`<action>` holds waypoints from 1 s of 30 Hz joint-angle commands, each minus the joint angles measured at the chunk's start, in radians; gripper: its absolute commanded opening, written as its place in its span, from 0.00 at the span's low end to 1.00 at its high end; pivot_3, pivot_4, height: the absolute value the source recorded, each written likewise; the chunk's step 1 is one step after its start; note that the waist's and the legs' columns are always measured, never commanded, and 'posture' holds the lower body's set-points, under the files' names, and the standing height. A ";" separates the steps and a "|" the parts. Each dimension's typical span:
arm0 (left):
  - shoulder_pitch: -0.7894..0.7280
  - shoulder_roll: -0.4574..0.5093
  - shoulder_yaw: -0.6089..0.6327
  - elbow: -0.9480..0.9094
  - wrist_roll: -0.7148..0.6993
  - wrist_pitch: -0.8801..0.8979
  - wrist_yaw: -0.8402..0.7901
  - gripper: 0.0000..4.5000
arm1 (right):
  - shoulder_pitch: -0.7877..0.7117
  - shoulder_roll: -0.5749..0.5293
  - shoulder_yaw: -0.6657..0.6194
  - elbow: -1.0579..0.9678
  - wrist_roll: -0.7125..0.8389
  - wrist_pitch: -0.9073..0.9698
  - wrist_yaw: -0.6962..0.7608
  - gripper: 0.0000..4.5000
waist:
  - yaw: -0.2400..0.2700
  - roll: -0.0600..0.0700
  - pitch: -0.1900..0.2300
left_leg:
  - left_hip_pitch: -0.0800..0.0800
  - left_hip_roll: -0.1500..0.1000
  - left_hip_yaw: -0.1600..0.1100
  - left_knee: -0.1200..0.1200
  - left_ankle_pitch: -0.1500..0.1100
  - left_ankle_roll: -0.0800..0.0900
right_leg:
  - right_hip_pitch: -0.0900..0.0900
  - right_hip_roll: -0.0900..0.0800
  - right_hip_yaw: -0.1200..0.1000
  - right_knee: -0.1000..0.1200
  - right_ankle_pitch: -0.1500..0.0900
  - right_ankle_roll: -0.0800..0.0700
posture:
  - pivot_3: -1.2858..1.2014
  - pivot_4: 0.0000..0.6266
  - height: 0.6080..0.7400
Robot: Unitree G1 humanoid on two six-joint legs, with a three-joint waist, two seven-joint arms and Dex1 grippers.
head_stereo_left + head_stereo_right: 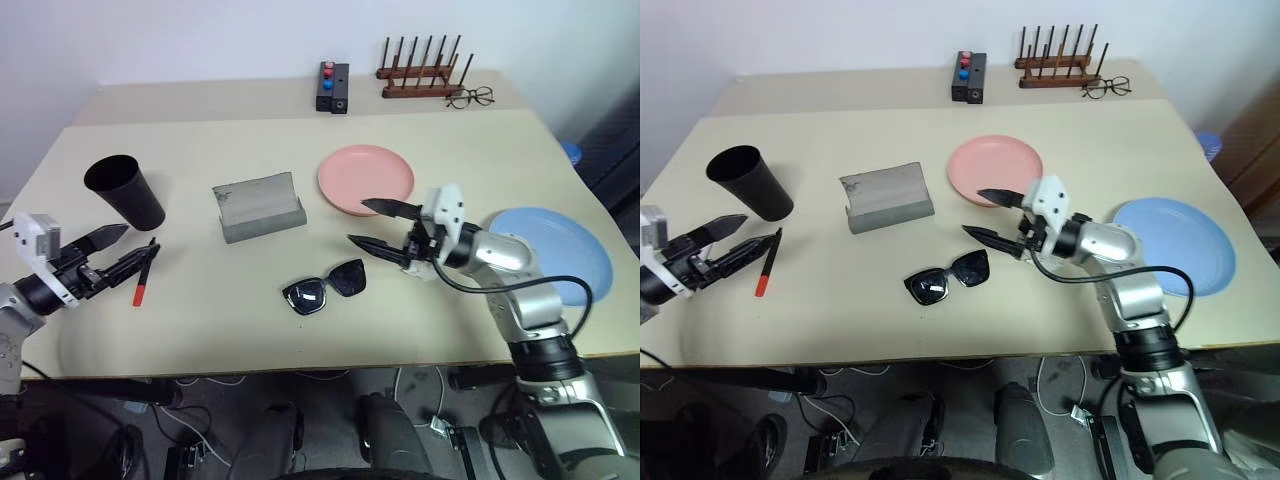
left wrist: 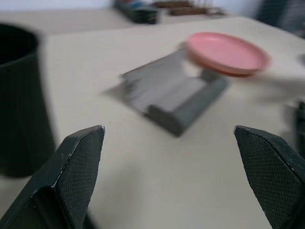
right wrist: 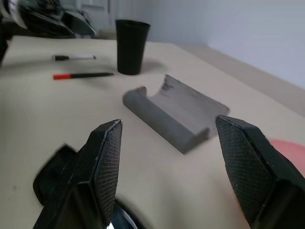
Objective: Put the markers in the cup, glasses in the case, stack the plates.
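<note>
At the far left of the head view the left pincer hangs wide open and empty, beside the black-and-red marker lying on the bench. The white marker lies near it. The cup stands upright at upper left. The case sits open left of centre, the glasses below it. The pink plate lies right of centre. The right pincer hovers open, holding nothing, just right of the glasses. The blue plate lies far right.
</note>
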 commanded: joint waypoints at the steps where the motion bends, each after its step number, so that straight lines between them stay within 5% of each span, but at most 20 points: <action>1: 0.008 0.074 0.088 0.021 0.021 0.055 0.063 1.00 | -0.048 0.027 0.034 -0.056 -0.033 0.029 -0.042 0.70 | 0.002 0.000 0.000 | 0.000 0.000 0.000 0.000 0.000 0.000 | 0.000 0.000 0.000 0.000 0.000 0.000 | 0.52 0.24 1.00; 13: -0.120 0.163 0.060 0.288 0.207 0.137 0.335 1.00 | -0.072 0.133 0.069 -0.145 -0.015 0.105 -0.121 0.70 | 0.009 -0.001 -0.001 | 0.000 0.000 0.000 -0.001 0.000 -0.001 | 0.000 0.001 -0.001 0.000 0.000 0.000 | 0.52 0.24 1.00; 18: -0.336 0.200 -0.004 0.524 0.222 0.259 0.318 1.00 | -0.059 0.117 0.063 -0.135 -0.020 0.091 -0.105 0.70 | 0.008 -0.003 -0.001 | 0.000 -0.001 0.000 -0.001 0.000 0.000 | 0.000 0.001 -0.002 0.000 0.000 0.000 | 0.52 0.24 1.00; 23: -0.478 0.245 -0.202 0.669 0.369 0.307 0.268 1.00 | -0.044 0.102 0.065 -0.149 -0.013 0.096 -0.083 0.70 | 0.000 -0.003 -0.001 | -0.001 -0.001 0.000 -0.001 0.001 -0.001 | -0.002 0.001 -0.001 0.001 0.000 0.000 | 0.52 0.24 1.00; 30: -0.577 0.309 -0.400 0.755 0.487 0.433 0.095 1.00 | -0.011 0.088 0.062 -0.176 -0.007 0.100 -0.081 0.70 | -0.001 -0.004 -0.001 | -0.001 -0.001 0.002 -0.001 0.001 -0.001 | -0.003 0.002 -0.001 0.003 0.000 0.000 | 0.52 0.24 1.00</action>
